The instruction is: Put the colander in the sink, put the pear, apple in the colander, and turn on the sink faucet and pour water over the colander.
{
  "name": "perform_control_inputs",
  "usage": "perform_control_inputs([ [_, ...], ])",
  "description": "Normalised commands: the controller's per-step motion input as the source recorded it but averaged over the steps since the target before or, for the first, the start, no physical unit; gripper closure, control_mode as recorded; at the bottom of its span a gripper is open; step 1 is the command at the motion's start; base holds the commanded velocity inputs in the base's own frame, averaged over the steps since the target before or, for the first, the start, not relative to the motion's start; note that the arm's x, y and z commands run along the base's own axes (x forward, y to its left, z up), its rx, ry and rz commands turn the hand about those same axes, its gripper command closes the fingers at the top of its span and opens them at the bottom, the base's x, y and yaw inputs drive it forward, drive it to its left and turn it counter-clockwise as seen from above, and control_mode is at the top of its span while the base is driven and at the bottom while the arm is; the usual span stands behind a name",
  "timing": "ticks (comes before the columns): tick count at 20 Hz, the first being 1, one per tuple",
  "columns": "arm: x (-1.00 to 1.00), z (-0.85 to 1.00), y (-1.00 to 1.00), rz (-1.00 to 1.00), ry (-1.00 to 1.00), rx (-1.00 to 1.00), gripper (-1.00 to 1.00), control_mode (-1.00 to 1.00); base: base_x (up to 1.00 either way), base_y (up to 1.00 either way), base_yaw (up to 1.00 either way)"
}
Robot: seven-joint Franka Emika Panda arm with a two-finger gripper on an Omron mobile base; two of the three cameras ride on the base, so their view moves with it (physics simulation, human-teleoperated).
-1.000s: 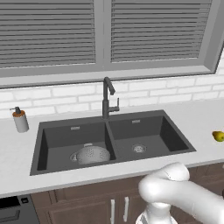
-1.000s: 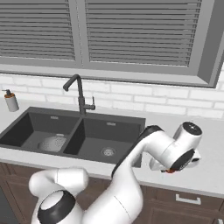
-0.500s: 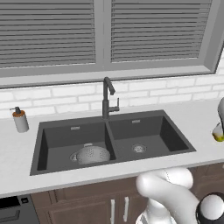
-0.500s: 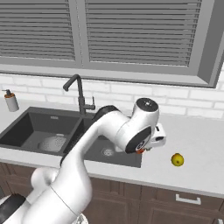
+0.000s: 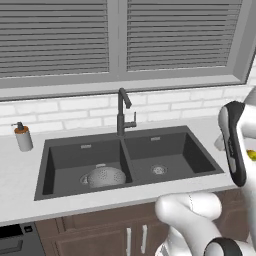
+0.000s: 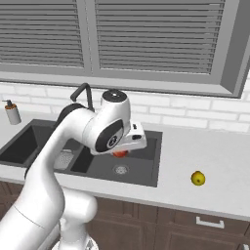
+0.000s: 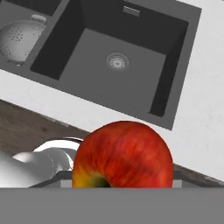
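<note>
Above the sink (image 5: 200,160) the air is open on the right basin and over the colander (image 5: 106,176) in the left one, with the sink faucet (image 5: 123,111) rising behind the divider (its spout bent forward) and the soap dispenser (image 5: 22,137) off on the left surface (image 5: 15,175).

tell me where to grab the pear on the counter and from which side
Grip the pear across its round middle, coming straight down from above. It lies alone on the open counter right of the sink, nothing crowding it, so the jaws could straddle its sides. The gripper holds the apple now.
</note>
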Motion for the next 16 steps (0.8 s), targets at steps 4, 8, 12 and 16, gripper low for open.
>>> perform_control_inputs([
  [4, 0.0, 0.0, 1.0, 0.0, 0.03, 0.0, 1.0, -1.0, 0.0, 0.0, 0.0],
  [8, 0.0, 0.0, 1.0, 0.0, 0.0, -0.01, 1.0, -1.0, 0.0, 0.0, 0.0],
  [12, 0.0, 0.0, 1.0, 0.0, 0.0, 0.0, 1.0, -1.0, 0.0, 0.0, 0.0],
  [16, 0.0, 0.0, 1.0, 0.0, 0.0, 0.0, 1.0, -1.0, 0.0, 0.0, 0.0],
])
